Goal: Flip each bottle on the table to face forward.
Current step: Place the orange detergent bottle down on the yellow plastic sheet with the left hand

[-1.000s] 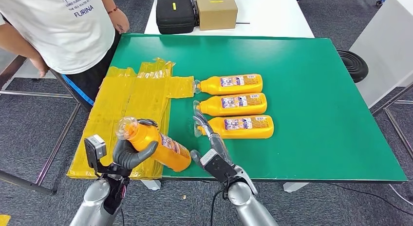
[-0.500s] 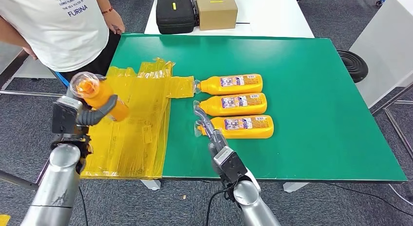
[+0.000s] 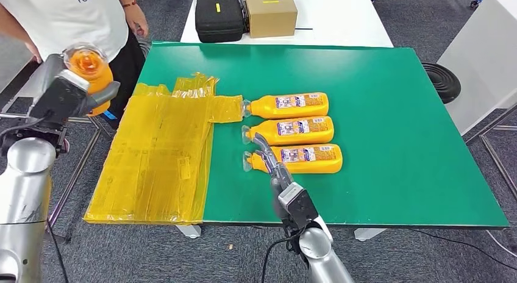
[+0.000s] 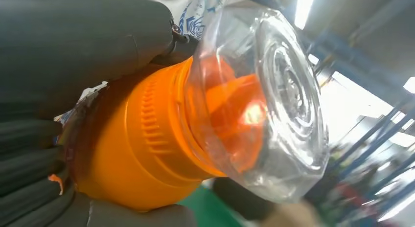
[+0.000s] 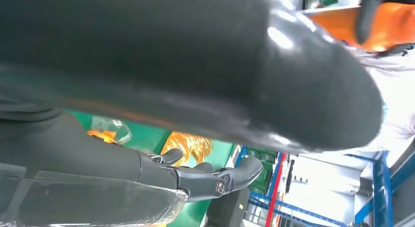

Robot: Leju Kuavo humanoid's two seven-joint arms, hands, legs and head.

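The head view is evenly and brightly lit, with only soft shadows cast on the green worktop [image 3: 378, 143]. In both wrist views the background is blown out and blurred, perhaps by overhead lamps beyond the worktop.

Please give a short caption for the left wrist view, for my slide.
Left hand gripping an orange bottle below its clear cap.

Bottle [image 4: 147, 139]: glossy orange plastic, ribbed collar.
Cap [image 4: 274, 100]: clear, smooth plastic.
Sheet [image 3: 164, 155]: yellow, crinkled, shiny film, probably plastic.
Desk [image 3: 390, 130]: matt green top.
Fingers [image 5: 215, 180]: dark, smooth, slight sheen.
Arms [image 3: 24, 173]: silver metal.
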